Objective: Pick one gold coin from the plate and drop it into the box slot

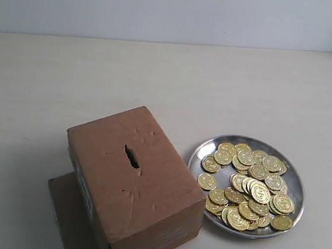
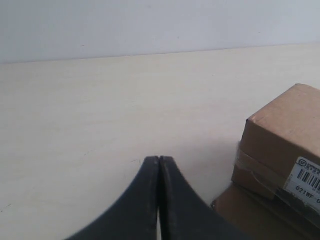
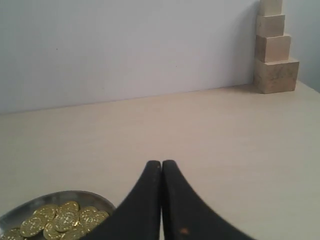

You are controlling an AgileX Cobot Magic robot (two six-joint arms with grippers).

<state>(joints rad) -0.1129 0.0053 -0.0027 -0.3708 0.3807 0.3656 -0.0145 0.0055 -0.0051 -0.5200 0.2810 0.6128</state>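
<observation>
Both my jaw pairs pressed together, empty.
My left gripper (image 2: 159,159) hangs near the box (image 1: 147,199); box slot (image 1: 132,156) in its top face. Plate (image 1: 194,156) of gold coins (image 1: 254,186) just beside the box, by my right gripper (image 3: 161,162).

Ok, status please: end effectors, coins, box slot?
Left end effector shut, empty. Right end effector shut, empty. Gold coins piled on the plate. Box slot facing up, nothing over it.
</observation>
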